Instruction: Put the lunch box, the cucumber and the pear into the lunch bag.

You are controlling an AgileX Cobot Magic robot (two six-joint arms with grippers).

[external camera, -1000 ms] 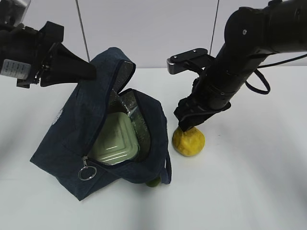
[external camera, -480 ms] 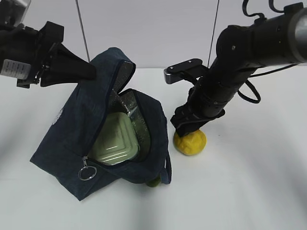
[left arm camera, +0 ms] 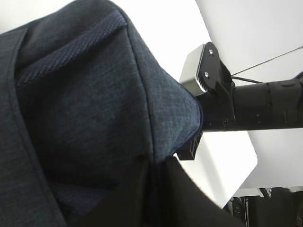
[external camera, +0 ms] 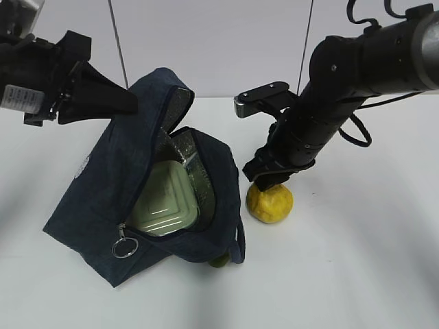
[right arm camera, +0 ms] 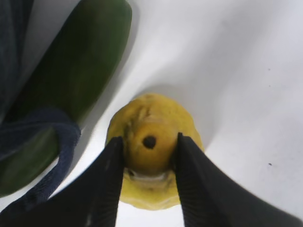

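The white table (external camera: 357, 274) carries everything; on its left part lies the lunch bag (external camera: 103, 192), dark navy, tilted, with its zipper open and the silvery lining visible inside the mouth. The upper back corner of the bag is lifted up by the left gripper (external camera: 127, 101); its black fingers are closed on the fabric there, and in the left wrist view the navy cloth fills most of the picture, so the fingertips themselves are hardly seen. The lunch box (external camera: 164, 199), with its pale green lid, sits inside the bag, leaning in the opening; a metal ring pull (external camera: 125, 247) hangs at the lower end of the zipper.

The cucumber (right arm camera: 66, 85) lies on the table just beside the bag, at its right lower side; in the exterior view only a small green end shows under the bag edge, and in the right wrist view the navy loop handle (right arm camera: 52, 142) crosses over it.

The pear (external camera: 269, 202) stands on the table just to the right of the bag; the right gripper (right arm camera: 149, 165) comes down on it from above, with its two black fingers (right arm camera: 106, 184) closed narrow on the neck of the pear, one on each side of the dark stem tip.
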